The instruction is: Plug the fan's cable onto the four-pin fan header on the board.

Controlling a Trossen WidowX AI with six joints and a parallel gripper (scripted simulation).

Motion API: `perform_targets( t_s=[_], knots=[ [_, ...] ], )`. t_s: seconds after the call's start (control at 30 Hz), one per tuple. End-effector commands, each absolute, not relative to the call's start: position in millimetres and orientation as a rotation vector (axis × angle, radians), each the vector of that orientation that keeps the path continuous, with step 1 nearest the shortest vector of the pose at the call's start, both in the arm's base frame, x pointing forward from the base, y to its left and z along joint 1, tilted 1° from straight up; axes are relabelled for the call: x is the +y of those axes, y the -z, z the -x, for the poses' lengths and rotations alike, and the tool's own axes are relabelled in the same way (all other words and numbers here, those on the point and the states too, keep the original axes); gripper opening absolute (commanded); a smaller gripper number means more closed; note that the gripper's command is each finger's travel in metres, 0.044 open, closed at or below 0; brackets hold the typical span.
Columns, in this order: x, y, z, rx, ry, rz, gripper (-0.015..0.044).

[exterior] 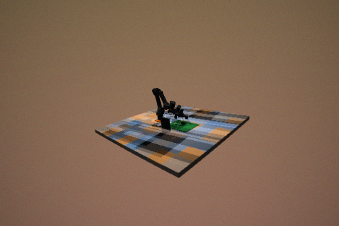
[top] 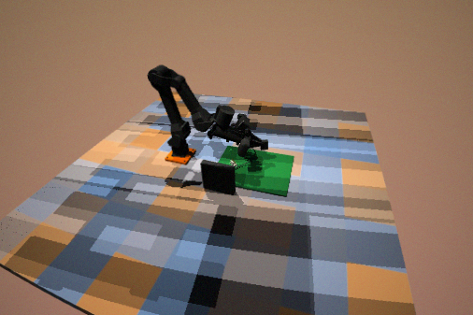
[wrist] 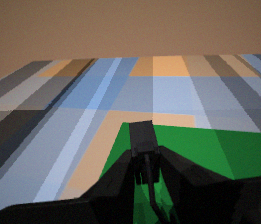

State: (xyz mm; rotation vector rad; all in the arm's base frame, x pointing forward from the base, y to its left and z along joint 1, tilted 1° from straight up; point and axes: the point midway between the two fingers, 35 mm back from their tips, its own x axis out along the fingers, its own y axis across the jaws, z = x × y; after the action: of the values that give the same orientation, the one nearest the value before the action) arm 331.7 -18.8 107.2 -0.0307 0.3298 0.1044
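Note:
The green board (top: 276, 180) (exterior: 189, 127) (wrist: 191, 142) lies flat on the table. My gripper (top: 258, 144) (exterior: 183, 116) (wrist: 144, 153) is shut on the dark block-shaped plug (top: 265, 144) (exterior: 186, 117) (wrist: 142, 137), which sticks out past the fingertips above the board. The dark cable (wrist: 150, 180) runs back from the plug below the fingers in the wrist view. The black square fan (top: 218, 178) (exterior: 165, 123) stands upright by the board's left near edge. The four-pin header cannot be made out, nor can its pins.
A small pale part (top: 233, 164) (exterior: 175, 123) shows by the fan's upper right corner, too small to identify. The arm's orange base (top: 180, 157) stands left of the board. The table (top: 327, 263) (exterior: 141, 135) has a patchwork pattern, with dark shadows on the board below the gripper.

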Motion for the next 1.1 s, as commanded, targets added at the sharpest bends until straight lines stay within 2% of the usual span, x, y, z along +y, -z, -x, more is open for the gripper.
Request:
perform_targets(
  t_s=[0.0, 1.07],
  knots=[
    [-18.4, -102.7, -330.5, 0.336, -0.108, 0.032, 0.0000],
    [-18.1, -87.9, -329.1, 0.336, -0.108, 0.032, 0.0000]
  ],
)
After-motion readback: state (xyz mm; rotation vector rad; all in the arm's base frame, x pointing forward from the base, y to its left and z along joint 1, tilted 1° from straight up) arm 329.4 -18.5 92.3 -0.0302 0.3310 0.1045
